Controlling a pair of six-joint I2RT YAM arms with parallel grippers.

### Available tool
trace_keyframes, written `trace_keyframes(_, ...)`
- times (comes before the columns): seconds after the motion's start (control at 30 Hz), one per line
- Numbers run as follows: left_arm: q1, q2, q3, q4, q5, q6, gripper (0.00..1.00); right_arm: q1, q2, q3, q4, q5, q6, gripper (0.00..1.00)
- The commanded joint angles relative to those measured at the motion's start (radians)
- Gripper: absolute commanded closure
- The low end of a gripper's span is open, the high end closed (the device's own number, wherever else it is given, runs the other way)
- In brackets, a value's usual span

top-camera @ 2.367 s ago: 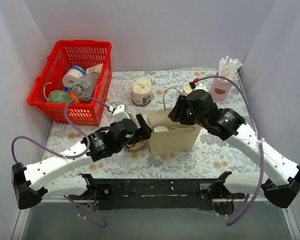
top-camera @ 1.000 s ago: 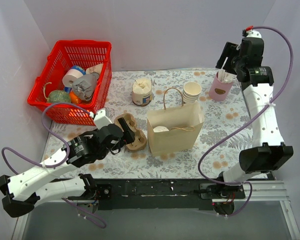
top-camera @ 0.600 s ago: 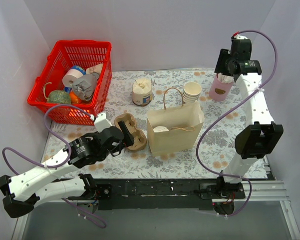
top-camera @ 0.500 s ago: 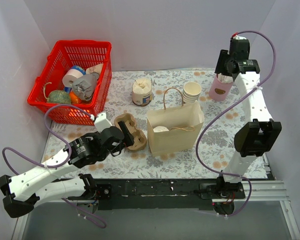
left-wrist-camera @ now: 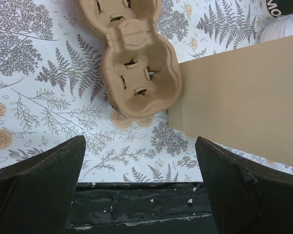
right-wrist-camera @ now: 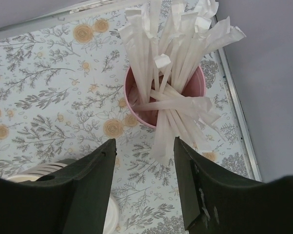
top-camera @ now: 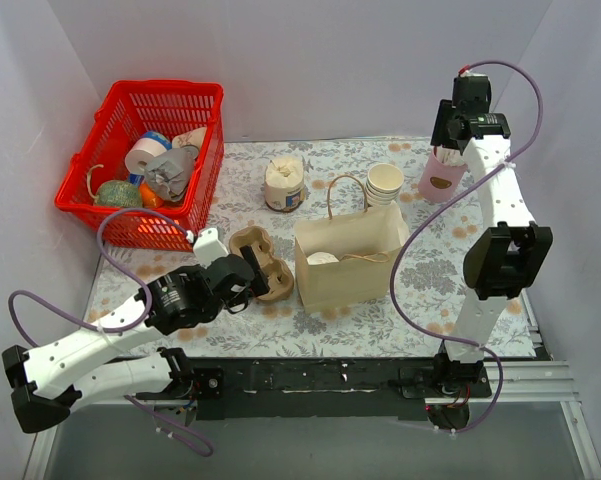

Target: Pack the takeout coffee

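Note:
The takeout coffee shows only as a flat white lid (top-camera: 323,258) inside the open brown paper bag (top-camera: 352,262) at the table's middle. My left gripper (top-camera: 246,283) is open and empty, well above the table just left of the bag, beside the cardboard cup carrier (top-camera: 260,262). In the left wrist view the carrier (left-wrist-camera: 136,73) lies ahead of the open gripper (left-wrist-camera: 141,190), and the bag's side (left-wrist-camera: 239,105) is at the right. My right gripper (top-camera: 457,133) is open and empty, high above the pink cup of wrapped straws (top-camera: 441,176). That cup (right-wrist-camera: 166,95) lies ahead of the gripper (right-wrist-camera: 144,190).
A stack of lidless white cups (top-camera: 384,182) stands behind the bag. A cream jar (top-camera: 284,185) is at the back centre. A red basket (top-camera: 145,160) of odds and ends fills the back left corner. Walls close in on the left, right and back.
My right arm has lifted away from the bag and swung up to the back right, over the straw cup. My left gripper has drawn back a little from the carrier.

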Motion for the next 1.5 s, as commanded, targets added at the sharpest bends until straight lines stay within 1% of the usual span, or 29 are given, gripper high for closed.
trace_keyframes(0.0,0.002,-0.026,-0.006,-0.013,-0.036,0.006,0.02,-0.004,0.027,0.028,-0.005,0.061,-0.024,0.42)
trace_keyframes(0.2,0.002,-0.028,-0.005,-0.018,-0.04,0.006,0.02,-0.005,0.047,0.014,0.002,0.059,-0.029,0.42)
trace_keyframes(0.33,0.002,-0.028,0.0,-0.013,-0.034,0.011,0.02,-0.004,0.058,0.012,0.001,0.055,-0.029,0.45)
trace_keyframes(0.43,0.002,-0.025,0.006,-0.018,-0.036,0.015,0.02,-0.005,0.058,0.014,-0.012,0.09,-0.021,0.46)
trace_keyframes(0.57,0.002,-0.023,0.01,-0.015,-0.039,0.017,0.02,-0.007,0.055,-0.003,-0.012,0.09,-0.02,0.46)
trace_keyframes(0.67,0.002,-0.023,0.014,-0.018,-0.039,0.02,0.02,-0.005,0.058,-0.011,-0.015,0.082,-0.017,0.49)
trace_keyframes(0.73,0.002,-0.023,0.012,-0.019,-0.036,0.02,0.02,-0.007,0.055,-0.017,-0.007,0.076,-0.014,0.53)
trace_keyframes(0.93,0.002,-0.028,0.01,-0.013,-0.03,0.015,0.02,-0.007,0.052,-0.006,-0.019,0.081,-0.007,0.54)
trace_keyframes(1.03,0.002,-0.023,0.012,-0.005,-0.028,0.024,0.02,-0.005,0.05,-0.009,-0.016,0.078,-0.006,0.59)
trace_keyframes(1.07,0.002,-0.022,0.014,-0.004,-0.028,0.027,0.02,-0.005,0.05,-0.011,-0.016,0.081,-0.004,0.62)
trace_keyframes(1.17,0.002,-0.014,0.023,-0.022,-0.037,0.023,0.02,-0.005,0.052,-0.009,-0.022,0.093,-0.003,0.63)
trace_keyframes(1.27,0.002,-0.022,0.027,-0.015,-0.04,0.024,0.02,-0.005,0.052,-0.006,-0.028,0.099,0.002,0.68)
trace_keyframes(1.37,0.002,-0.025,0.029,-0.007,-0.039,0.029,0.02,-0.005,0.052,0.002,-0.038,0.111,0.005,0.68)
trace_keyframes(1.47,0.002,-0.025,0.023,-0.007,-0.039,0.031,0.02,-0.007,0.053,0.0,-0.044,0.105,0.006,0.71)
